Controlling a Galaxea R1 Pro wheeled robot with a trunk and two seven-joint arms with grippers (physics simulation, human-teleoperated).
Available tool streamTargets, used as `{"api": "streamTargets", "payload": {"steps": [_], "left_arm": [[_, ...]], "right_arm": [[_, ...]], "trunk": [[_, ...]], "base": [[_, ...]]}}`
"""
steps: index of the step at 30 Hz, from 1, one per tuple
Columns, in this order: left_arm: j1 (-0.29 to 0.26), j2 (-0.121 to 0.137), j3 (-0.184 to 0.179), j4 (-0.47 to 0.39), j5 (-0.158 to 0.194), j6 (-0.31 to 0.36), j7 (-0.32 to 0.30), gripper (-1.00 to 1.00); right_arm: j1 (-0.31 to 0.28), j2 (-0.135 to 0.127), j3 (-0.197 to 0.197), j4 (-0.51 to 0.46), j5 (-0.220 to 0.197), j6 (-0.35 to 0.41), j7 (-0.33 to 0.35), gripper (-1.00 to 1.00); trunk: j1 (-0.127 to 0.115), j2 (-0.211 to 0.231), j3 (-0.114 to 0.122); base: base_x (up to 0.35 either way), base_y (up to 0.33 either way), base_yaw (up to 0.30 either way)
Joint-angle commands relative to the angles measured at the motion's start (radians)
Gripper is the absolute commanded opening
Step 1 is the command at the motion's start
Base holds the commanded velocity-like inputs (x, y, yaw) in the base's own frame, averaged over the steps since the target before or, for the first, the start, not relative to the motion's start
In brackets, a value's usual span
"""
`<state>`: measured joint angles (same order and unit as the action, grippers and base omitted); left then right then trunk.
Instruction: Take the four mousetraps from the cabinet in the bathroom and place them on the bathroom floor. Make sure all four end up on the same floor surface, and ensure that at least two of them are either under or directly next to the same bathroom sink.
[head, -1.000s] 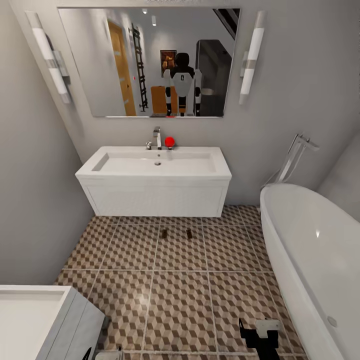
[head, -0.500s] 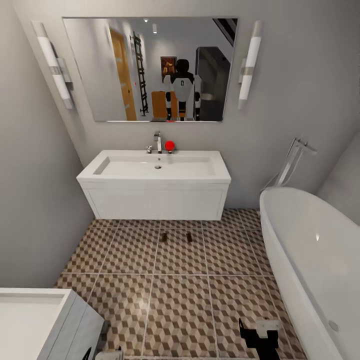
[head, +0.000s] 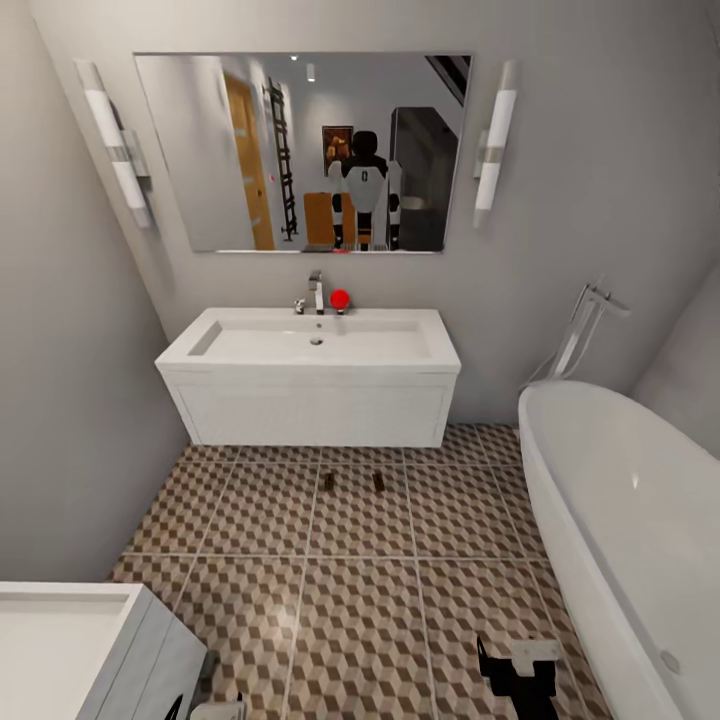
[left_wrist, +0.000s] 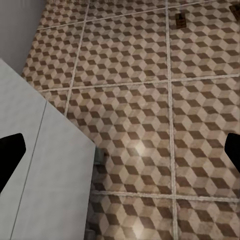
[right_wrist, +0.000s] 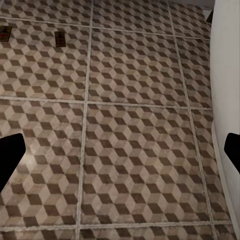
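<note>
Two small brown mousetraps (head: 329, 481) (head: 379, 481) lie side by side on the cube-patterned floor (head: 360, 610), just in front of the white vanity under the sink (head: 315, 345). The right wrist view has both traps (right_wrist: 60, 38) (right_wrist: 4, 34) far ahead; the left wrist view catches one (left_wrist: 180, 20) and part of the other. My right gripper (right_wrist: 120, 155) hangs open and empty over bare tiles, its dark body low in the head view (head: 520, 672). My left gripper (left_wrist: 120, 155) is open and empty too, beside the white boxy unit. The other mousetraps and the cabinet are out of view.
A white bathtub (head: 620, 520) runs along the right side, close to my right arm. The small white boxy unit (head: 70, 650) stands at the lower left. A mirror (head: 300, 150) over the sink reflects me. A red ball (head: 340, 298) sits by the chrome tap (head: 317, 290).
The whole head view has shifted: sink, mirror and traps sit slightly lower and smaller, so the camera has tilted up. Traps and grippers keep their places.
</note>
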<state>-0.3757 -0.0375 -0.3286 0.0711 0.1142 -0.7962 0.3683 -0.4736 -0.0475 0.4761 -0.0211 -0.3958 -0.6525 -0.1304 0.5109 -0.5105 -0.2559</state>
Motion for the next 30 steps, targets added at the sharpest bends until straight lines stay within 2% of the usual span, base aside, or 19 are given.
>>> {"api": "streamTargets", "payload": {"steps": [1, 30], "left_arm": [[-0.002, -0.001, -0.009, 0.004, 0.01, -0.006, 0.0, 1.0], [-0.002, -0.001, -0.009, 0.004, 0.01, -0.005, 0.0, 1.0]], "right_arm": [[0.0, 0.0, 0.009, 0.0, -0.003, -0.001, -0.006, 1.0], [0.0, 0.0, 0.009, 0.0, -0.003, -0.001, -0.006, 1.0]], "trunk": [[0.0, -0.001, 0.0], [0.0, -0.001, 0.047]], "base": [[0.0, 0.0, 0.0], [0.0, 0.0, 0.0]]}}
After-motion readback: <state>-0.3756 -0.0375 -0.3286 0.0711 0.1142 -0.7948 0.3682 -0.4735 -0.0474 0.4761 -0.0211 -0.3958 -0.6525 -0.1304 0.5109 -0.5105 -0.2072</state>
